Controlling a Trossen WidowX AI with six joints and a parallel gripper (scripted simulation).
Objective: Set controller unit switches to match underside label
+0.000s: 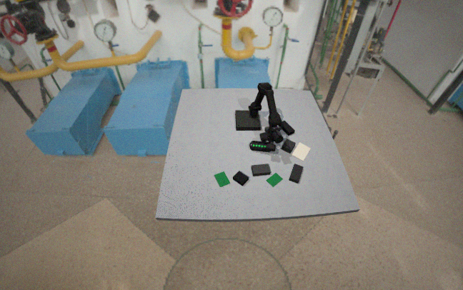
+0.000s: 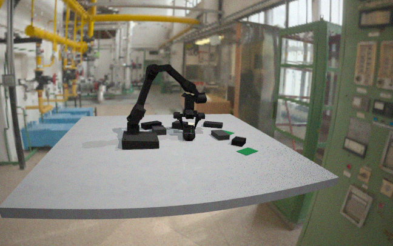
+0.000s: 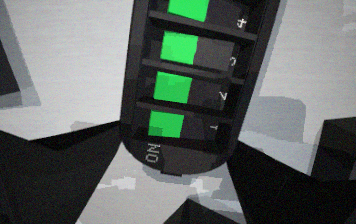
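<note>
The dark grey controller unit [image 1: 257, 147] [image 2: 188, 136] [image 3: 172, 159] has its top with the green-ended switches facing up. In the wrist view the switches numbered 1 to 4 show, their green ends on the ON side; which ends are pressed down is hard to tell. Switches 5 and 6 are out of that view, and the underside label is hidden. My gripper [image 1: 272, 146] [image 2: 189, 126] [image 3: 176, 135] points down, its fingers against both sides of the unit at the switch 1 end, shut on it. Whether that end is slightly raised is unclear.
Beside the unit lie a black block [image 1: 288, 146] and a cream square [image 1: 301, 151]. A dark module [image 1: 288, 127] lies behind. In front are dark blocks [image 1: 261, 169] [image 1: 296, 173] [image 1: 241, 178] and green boards [image 1: 222, 179] [image 1: 274, 179]. The arm's base [image 1: 247, 123] [image 2: 140, 142] stands behind.
</note>
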